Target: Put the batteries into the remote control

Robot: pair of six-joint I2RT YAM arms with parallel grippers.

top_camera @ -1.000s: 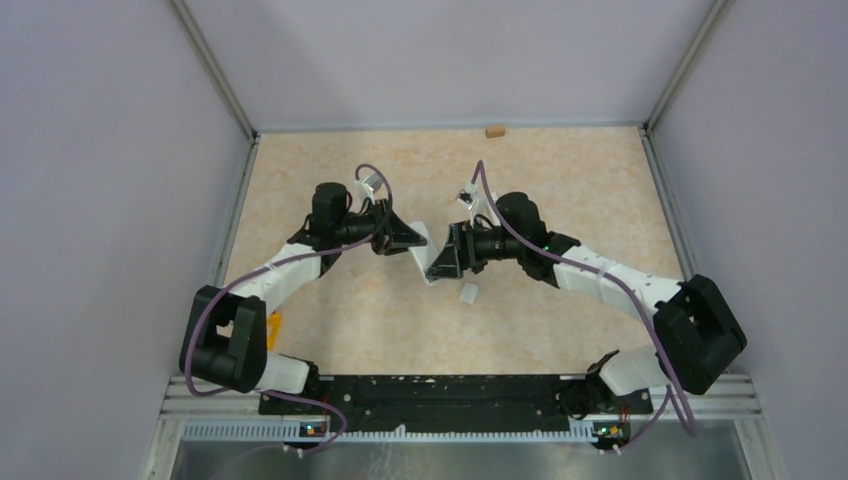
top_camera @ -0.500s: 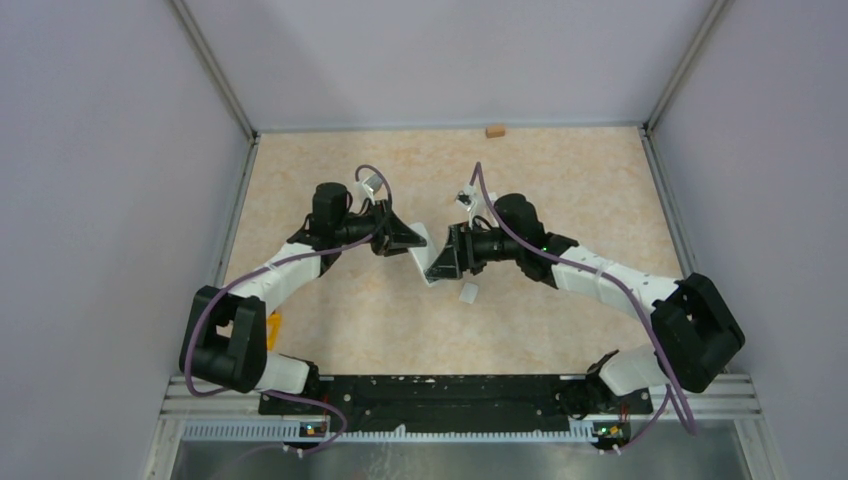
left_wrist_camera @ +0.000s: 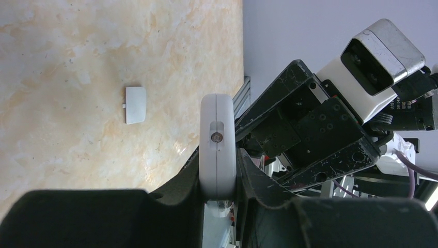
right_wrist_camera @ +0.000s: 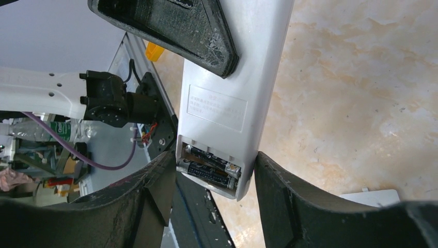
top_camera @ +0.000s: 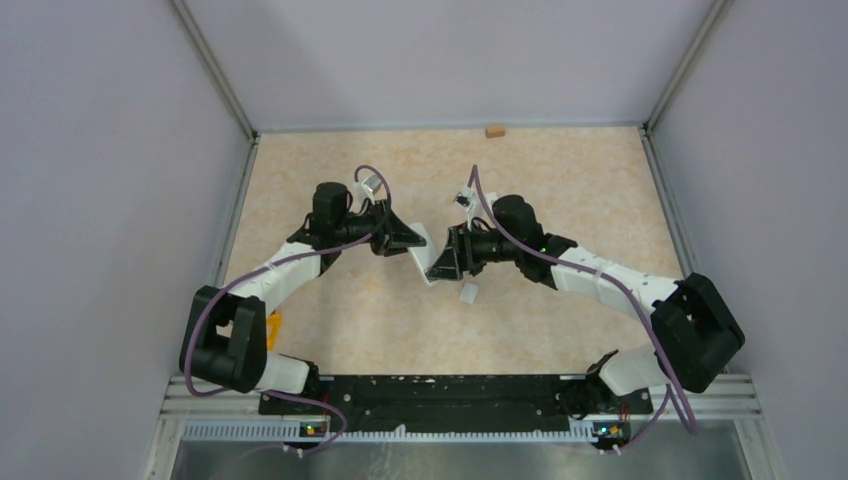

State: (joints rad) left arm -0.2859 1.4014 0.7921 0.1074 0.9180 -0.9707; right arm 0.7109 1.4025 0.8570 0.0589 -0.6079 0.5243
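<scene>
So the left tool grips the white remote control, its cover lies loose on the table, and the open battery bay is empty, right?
No: the bay is not empty. The right wrist view shows two dark cylindrical batteries in the open bay of the white plastic remote control. The left tool grips it, and the small white cover lies on the beige table.

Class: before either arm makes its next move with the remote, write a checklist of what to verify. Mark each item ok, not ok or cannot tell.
1. Grip: the left gripper clamps the remote: ok.
2. Loading: two batteries lie inside the remote's open back: ok.
3. Polarity of those batteries: cannot tell.
4. Second hold: the right gripper has its jaws either side of the remote's battery end. Firm contact: cannot tell.
5. Closure: the battery cover is not fitted and lies on the table: not ok.
</scene>
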